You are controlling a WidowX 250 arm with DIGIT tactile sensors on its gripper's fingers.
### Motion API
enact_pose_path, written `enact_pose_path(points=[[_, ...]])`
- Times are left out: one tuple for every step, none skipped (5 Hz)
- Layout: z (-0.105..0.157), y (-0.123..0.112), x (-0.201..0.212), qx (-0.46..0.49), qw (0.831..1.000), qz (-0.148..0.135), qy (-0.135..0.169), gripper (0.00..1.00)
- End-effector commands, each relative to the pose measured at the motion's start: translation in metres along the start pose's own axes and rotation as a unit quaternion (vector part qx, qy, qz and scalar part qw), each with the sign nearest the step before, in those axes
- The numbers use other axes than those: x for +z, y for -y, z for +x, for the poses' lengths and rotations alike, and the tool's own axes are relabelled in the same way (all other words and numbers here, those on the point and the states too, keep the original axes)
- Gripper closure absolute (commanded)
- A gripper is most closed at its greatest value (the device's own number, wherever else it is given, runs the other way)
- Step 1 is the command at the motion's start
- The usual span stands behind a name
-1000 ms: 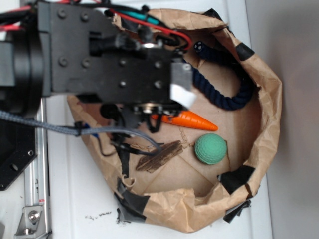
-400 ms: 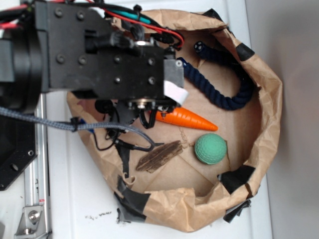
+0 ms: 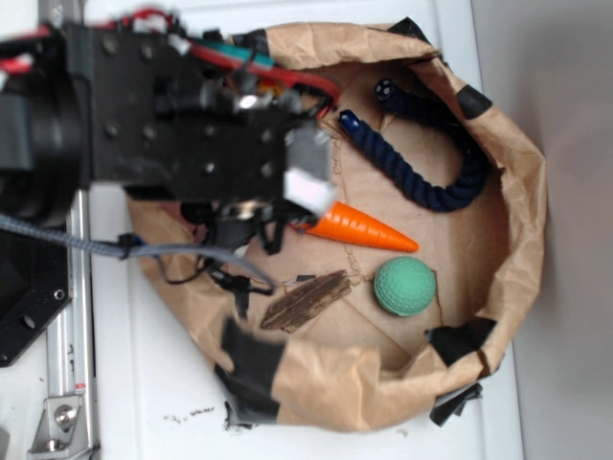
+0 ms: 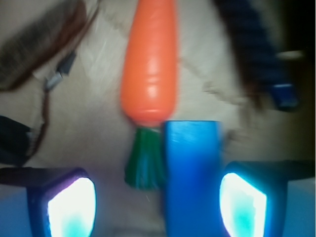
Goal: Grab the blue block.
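- White tabletop (image 3: 144, 383) carried the crumpled brown paper bag (image 3: 517, 163) you were working in, its rim patched with black tape.
- Compared with a second ago, your arm had slid left and slightly down, uncovering more of the carrot (image 3: 362, 226); its head was blurred in the exterior view.
- Your gripper (image 4: 157, 197) was spread wide, its two glowing pads (image 4: 71, 206) well apart in the wrist view.
- You had the blue block (image 4: 191, 173) standing between those pads, nearer the right one, with no contact that I could see; nothing was grasped.
- That block lay just beside the carrot's green top (image 4: 144, 158), on the paper floor.
- Since the earlier frames, the green ball (image 3: 404, 286), bark strip (image 3: 306, 301) and navy rope (image 3: 431, 187) had not moved.
- You could not see the block from the exterior view; the arm hid it.
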State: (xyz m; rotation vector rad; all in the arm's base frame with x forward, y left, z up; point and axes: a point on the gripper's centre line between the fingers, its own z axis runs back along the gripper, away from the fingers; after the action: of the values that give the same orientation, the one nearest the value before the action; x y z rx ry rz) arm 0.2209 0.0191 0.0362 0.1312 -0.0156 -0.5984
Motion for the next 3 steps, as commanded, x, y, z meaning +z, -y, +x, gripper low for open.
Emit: enact_pose_path(points=[[0.004,0.002,-0.006,-0.134,0.989,0.037,0.052,0.00],[0.013,-0.023,-0.002,-0.120,0.991,-0.004,0.053,0.00],[0.016,-0.038,-0.001,-0.110,0.992,-0.013,0.054,0.00]])
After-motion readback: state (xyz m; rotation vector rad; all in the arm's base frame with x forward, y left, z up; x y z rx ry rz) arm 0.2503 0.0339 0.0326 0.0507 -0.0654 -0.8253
